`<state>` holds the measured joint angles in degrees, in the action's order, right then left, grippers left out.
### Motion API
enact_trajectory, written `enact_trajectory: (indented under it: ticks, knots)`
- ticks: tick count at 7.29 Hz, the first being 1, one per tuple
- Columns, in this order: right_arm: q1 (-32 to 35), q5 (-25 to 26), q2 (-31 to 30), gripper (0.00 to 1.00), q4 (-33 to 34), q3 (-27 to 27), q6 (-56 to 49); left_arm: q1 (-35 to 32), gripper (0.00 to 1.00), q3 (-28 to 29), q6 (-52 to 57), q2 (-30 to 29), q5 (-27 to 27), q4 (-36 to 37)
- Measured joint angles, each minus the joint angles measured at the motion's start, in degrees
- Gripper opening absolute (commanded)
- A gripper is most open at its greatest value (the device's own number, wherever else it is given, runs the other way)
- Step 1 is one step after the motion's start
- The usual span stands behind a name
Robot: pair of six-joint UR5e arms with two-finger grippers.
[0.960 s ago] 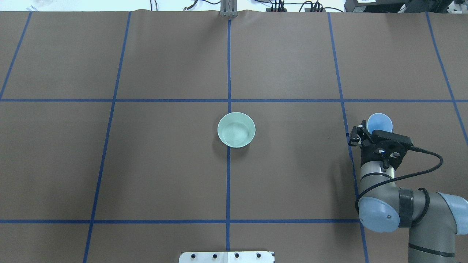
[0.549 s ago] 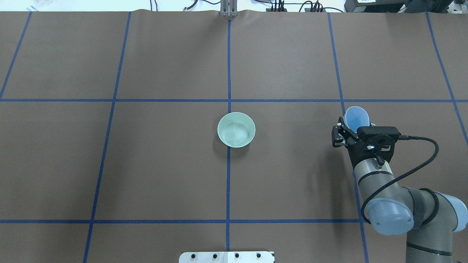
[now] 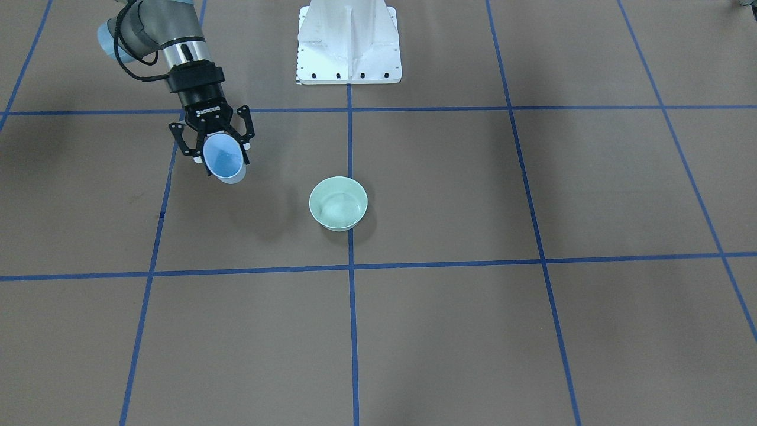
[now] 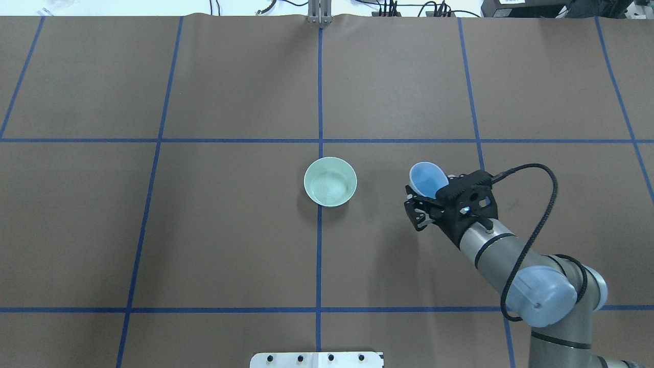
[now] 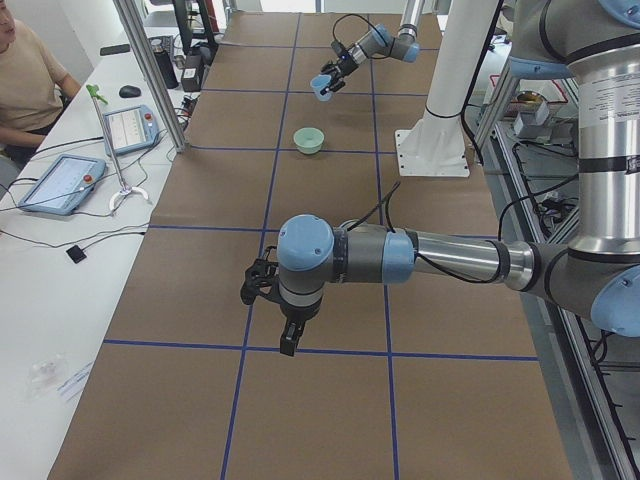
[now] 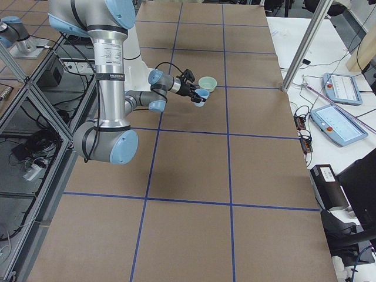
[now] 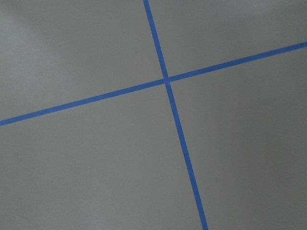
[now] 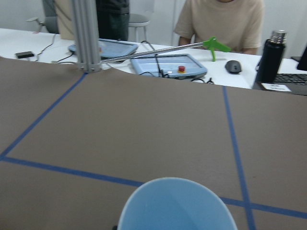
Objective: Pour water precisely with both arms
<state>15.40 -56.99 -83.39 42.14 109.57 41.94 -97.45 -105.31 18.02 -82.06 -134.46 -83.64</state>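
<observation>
My right gripper (image 4: 425, 200) is shut on a light-blue cup (image 4: 428, 179) and holds it tilted above the table, to the right of a pale green bowl (image 4: 330, 181). In the front-facing view the cup (image 3: 223, 157) sits between the fingers of the right gripper (image 3: 216, 155), up and left of the bowl (image 3: 338, 203). The bowl looks empty. The cup's rim (image 8: 177, 203) fills the bottom of the right wrist view. My left gripper (image 5: 262, 285) shows only in the exterior left view, over bare table, and it is open.
The white pedestal base (image 3: 349, 44) stands at the robot's edge of the table. Blue tape lines (image 4: 320, 102) grid the brown tabletop. An aluminium post (image 8: 86, 33), tablets (image 8: 168, 64), a black bottle (image 8: 271, 55) and seated people lie beyond the far edge.
My right arm has swung the blue cup to the left, toward the green bowl, and turned at the wrist. The bowl has not moved.
</observation>
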Motion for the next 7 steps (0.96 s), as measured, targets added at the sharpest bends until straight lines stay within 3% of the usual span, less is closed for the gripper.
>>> enact_trajectory:
  ticks: [2,5,7]
  knots:
    - [1.78,-12.11,7.31,0.0,4.42,-2.02,-9.31,-0.44,1.0,0.11,-0.06,0.82,-0.17,0.22]
    - [4.88,-24.79,19.78,0.0,25.44,-2.66,-11.57,-1.61,1.0,0.22,-0.09,2.58,-0.39,0.24]
    - [7.42,-31.19,24.56,0.0,38.29,-2.79,-11.46,-2.17,1.0,0.24,-0.09,3.35,-0.44,0.13]
